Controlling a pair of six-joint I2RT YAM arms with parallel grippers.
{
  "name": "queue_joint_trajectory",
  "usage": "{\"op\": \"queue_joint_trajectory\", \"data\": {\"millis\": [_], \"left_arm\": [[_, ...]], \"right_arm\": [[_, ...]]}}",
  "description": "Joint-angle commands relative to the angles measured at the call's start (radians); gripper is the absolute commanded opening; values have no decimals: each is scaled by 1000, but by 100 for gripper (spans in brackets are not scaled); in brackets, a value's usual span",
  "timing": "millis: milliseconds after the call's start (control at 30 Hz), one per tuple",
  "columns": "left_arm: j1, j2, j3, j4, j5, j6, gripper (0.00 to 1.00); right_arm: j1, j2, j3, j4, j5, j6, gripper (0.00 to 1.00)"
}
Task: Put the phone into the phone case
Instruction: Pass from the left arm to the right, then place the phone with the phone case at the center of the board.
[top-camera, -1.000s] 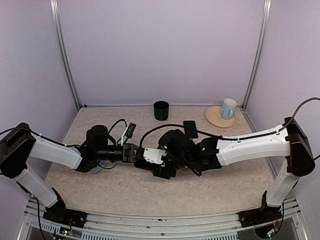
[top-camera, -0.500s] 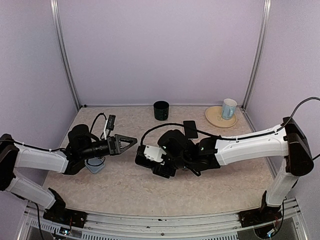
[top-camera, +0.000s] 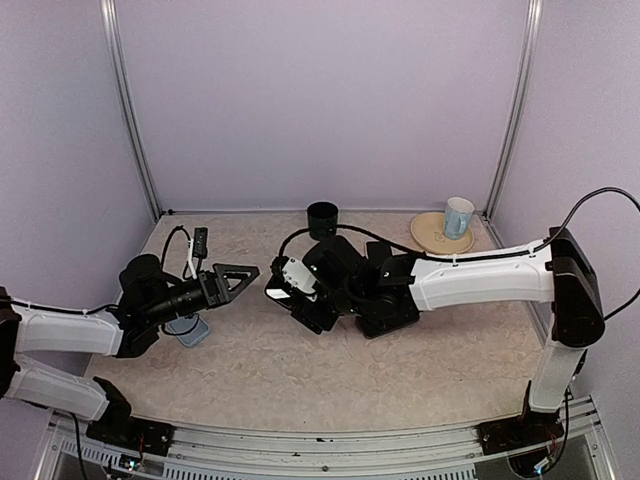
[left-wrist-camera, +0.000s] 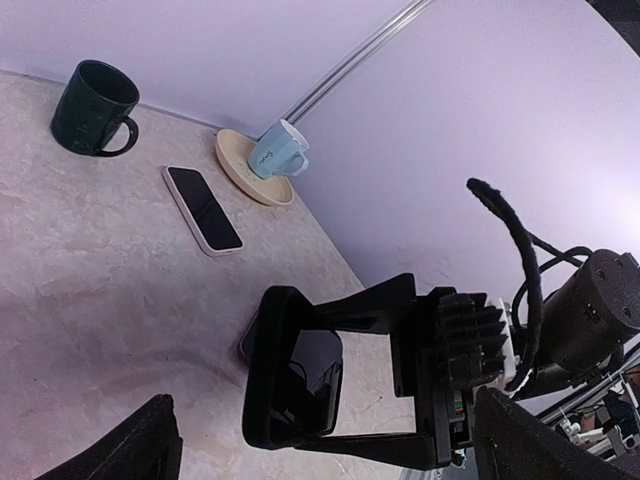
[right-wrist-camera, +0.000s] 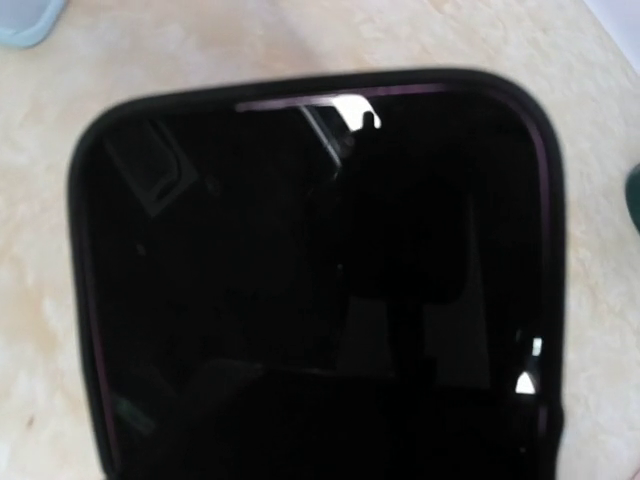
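My right gripper is shut on the black phone and holds it above the table's middle. The phone's dark glass fills the right wrist view and hides that gripper's fingers. The left wrist view shows the two right fingers clamping it from both sides. The light blue phone case lies flat on the table at the left, partly under my left arm; a corner shows in the right wrist view. My left gripper is open and holds nothing, a short way left of the phone.
A dark green mug stands at the back centre. A light blue cup sits on a tan plate at the back right. Another phone lies flat on the table behind the right arm.
My left gripper opened, let go at the phone and drew back to the left. The right gripper carried the phone a little toward the back.
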Motion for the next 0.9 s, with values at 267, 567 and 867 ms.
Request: {"op": "queue_joint_trajectory", "data": {"millis": [267, 567, 867], "left_arm": [[7, -97, -45, -46, -77, 38, 99], [6, -143, -73, -66, -102, 43, 99], [5, -167, -85, -84, -128, 47, 99]], "right_arm": [[-68, 140, 219, -64, 62, 281, 62], [-141, 209, 286, -36, 93, 418, 63], [-205, 311, 367, -32, 133, 533, 64]]}}
